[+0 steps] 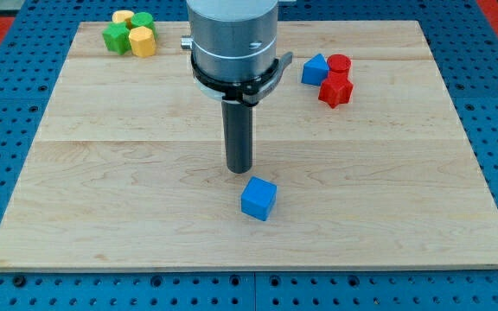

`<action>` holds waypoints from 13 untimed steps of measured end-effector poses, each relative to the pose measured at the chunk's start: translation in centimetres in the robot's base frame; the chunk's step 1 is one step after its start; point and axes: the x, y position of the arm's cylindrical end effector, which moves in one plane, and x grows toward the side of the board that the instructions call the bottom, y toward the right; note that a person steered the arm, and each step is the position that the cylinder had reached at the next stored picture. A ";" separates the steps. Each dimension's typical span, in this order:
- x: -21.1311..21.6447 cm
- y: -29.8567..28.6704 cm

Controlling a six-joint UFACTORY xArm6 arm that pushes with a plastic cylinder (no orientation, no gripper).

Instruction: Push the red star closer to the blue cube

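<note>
My tip [239, 169] sits near the board's middle, a bare rod end with no jaws to open or close, holding nothing. Blue cube [258, 199] just below and slightly to the view's right of the tip, close but apart. Red star [335, 90] well away, up toward the board's top-right area. It touches a red cylinder [339, 63] above it; a blue block [315, 69], shape unclear, sits just to their left. Top-left corner of the wooden board [102, 173]: tight cluster of green block [115, 37], yellow block [143, 41], second yellow [123, 17], second green [143, 19].
</note>
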 end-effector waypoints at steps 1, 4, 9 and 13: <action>-1.3 0.3; -12.1 24.2; -13.9 7.0; -14.2 -5.8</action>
